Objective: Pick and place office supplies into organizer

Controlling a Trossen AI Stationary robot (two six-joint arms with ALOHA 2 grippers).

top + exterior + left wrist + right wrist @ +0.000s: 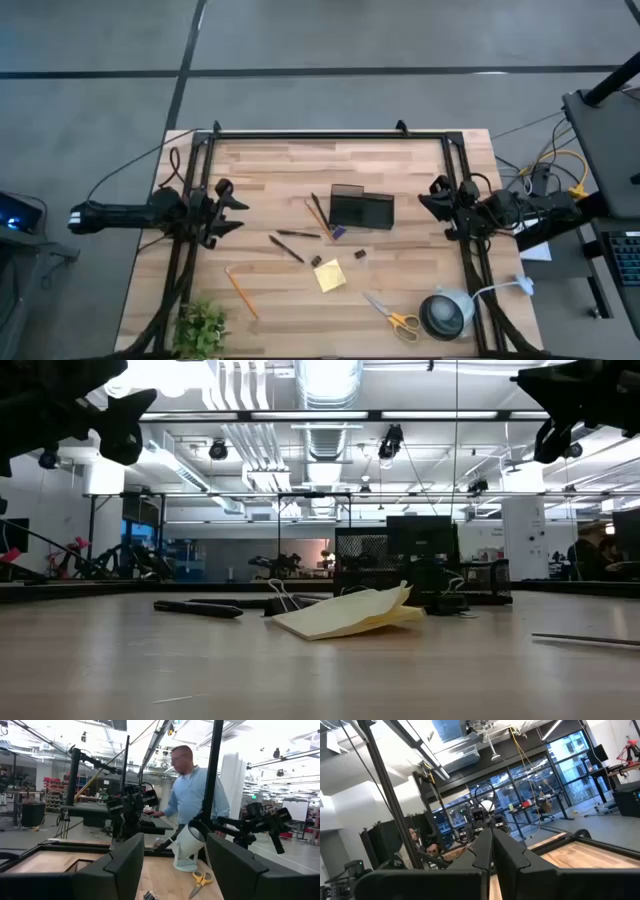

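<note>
Black pens [288, 243] lie on the bench [270, 170] toward the middle from the left gripper [232, 212], which hangs released at the left edge; the organizer [360, 210] sits beyond them at centre. Nearest that arm, the longer pen runs slantwise and its tip cannot be told, while the right gripper [432, 206] waits clenched and empty at the right edge.

organizer [361, 210] mid-table, scissors [392, 316] beside lamp [444, 313]

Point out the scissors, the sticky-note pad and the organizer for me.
scissors [393, 316], high view, where the blades meet the yellow handles.
sticky-note pad [331, 276], high view, centre of the yellow top sheet.
organizer [372, 211], high view, the lower tray section.
</note>
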